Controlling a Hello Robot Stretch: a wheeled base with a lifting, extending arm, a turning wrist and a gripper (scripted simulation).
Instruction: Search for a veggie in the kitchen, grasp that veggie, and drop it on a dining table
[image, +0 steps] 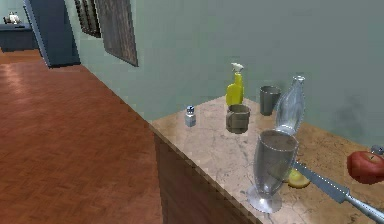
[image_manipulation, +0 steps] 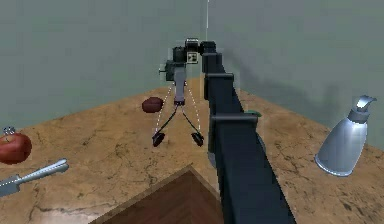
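Evidently our arm (image_manipulation: 240, 150) reaches out over the counter (image_manipulation: 100, 140) so that the gripper (image_manipulation: 178, 140) hangs near a small reddish-brown lump (image_manipulation: 152, 104), likely our veggie, at its ten o'clock. We cannot tell how its fingers stand or whether it holds anything. A red round fruit (image_manipulation: 12, 147) beside a knife (image_manipulation: 30, 177) lies well apart at eight o'clock.

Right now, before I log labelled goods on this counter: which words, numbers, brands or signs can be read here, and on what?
No text can be read.
Yellow spray bottle: no legible label.
Small shaker: too small to tell.
White squares at the arm's far end: black marks, no letters or numbers that can be made out.
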